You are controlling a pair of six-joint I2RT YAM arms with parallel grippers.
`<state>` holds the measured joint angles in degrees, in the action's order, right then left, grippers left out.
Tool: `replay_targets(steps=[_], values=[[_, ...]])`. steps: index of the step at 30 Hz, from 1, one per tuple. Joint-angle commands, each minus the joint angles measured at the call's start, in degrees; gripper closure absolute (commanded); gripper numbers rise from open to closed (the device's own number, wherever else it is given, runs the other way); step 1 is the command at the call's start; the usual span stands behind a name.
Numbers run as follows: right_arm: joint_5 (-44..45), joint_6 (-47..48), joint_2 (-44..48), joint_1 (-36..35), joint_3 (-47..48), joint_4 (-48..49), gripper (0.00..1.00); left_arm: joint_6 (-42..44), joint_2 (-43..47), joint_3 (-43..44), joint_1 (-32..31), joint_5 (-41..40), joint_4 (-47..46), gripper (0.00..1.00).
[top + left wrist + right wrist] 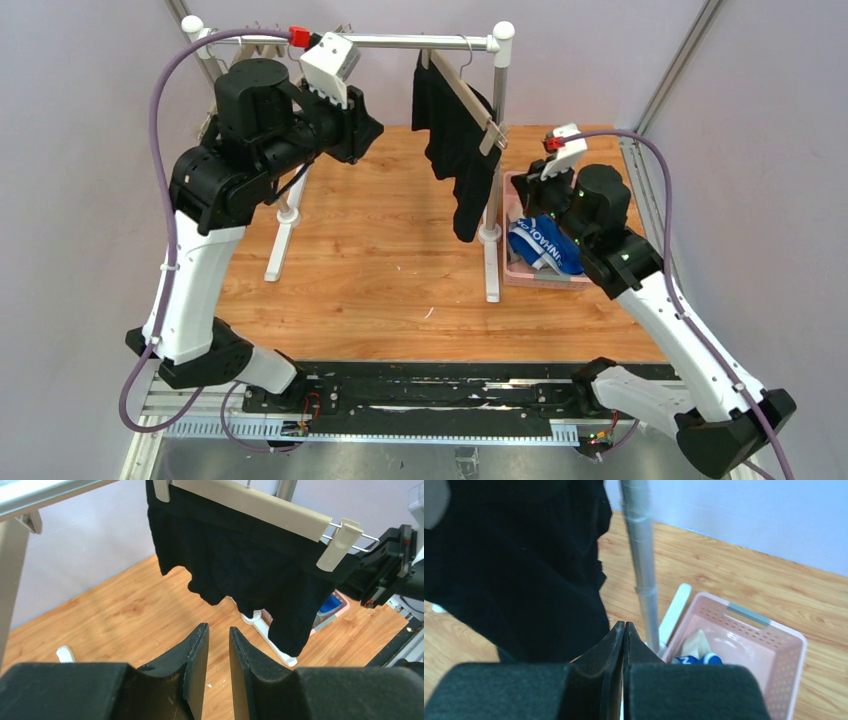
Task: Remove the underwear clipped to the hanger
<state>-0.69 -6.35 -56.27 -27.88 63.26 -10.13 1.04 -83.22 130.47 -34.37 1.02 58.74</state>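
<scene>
Black briefs (455, 150) hang from a wooden hanger (465, 95) on the rack rail, held by its two clips; the left wrist view shows them (240, 565) under the hanger bar (250, 502). My left gripper (376, 128) is open and empty, left of the briefs and apart from them (218, 630). Blue briefs with white lettering (545, 245) lie in the pink basket (540, 282). My right gripper (533, 198) is shut and empty above the basket's left side, next to the hanging black cloth (524, 570). I cannot make out the grey briefs.
The rack's rail (400, 42) and right post (497, 120) stand on white feet (280, 240) on the wooden table. The post (644, 570) rises just past my right fingertips. A pale cloth (696, 642) lies in the basket (774, 630).
</scene>
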Motion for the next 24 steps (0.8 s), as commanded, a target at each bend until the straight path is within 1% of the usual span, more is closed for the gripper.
replay_targets(steps=[1, 5, 9, 14, 20, 24], values=[[1.99, 0.49, -2.58, -5.27, 2.85, 4.70, 0.99, -1.73, 1.22, -2.37, -0.70, 1.90, -6.74, 0.68], [5.32, 2.33, -4.26, -12.07, 4.17, 7.11, 0.99, -2.05, 1.40, -5.69, -0.70, 1.53, -7.15, 0.69], [9.13, 5.01, -5.96, -18.88, 6.01, 7.77, 0.99, -2.39, 3.02, -9.49, -0.71, 0.76, -10.15, 0.68], [12.17, 8.40, -9.98, -25.19, 8.32, 7.06, 0.99, -2.71, 2.27, -9.96, -0.70, 0.98, -12.29, 0.67], [12.41, 9.52, -14.62, -27.85, 10.42, 5.83, 0.99, -3.06, 0.78, -9.49, -0.70, 1.18, -15.16, 0.62], [13.72, 9.84, -14.50, -28.96, 8.36, 6.51, 0.99, -2.68, 0.33, -9.70, -0.72, -0.45, -18.32, 0.55]])
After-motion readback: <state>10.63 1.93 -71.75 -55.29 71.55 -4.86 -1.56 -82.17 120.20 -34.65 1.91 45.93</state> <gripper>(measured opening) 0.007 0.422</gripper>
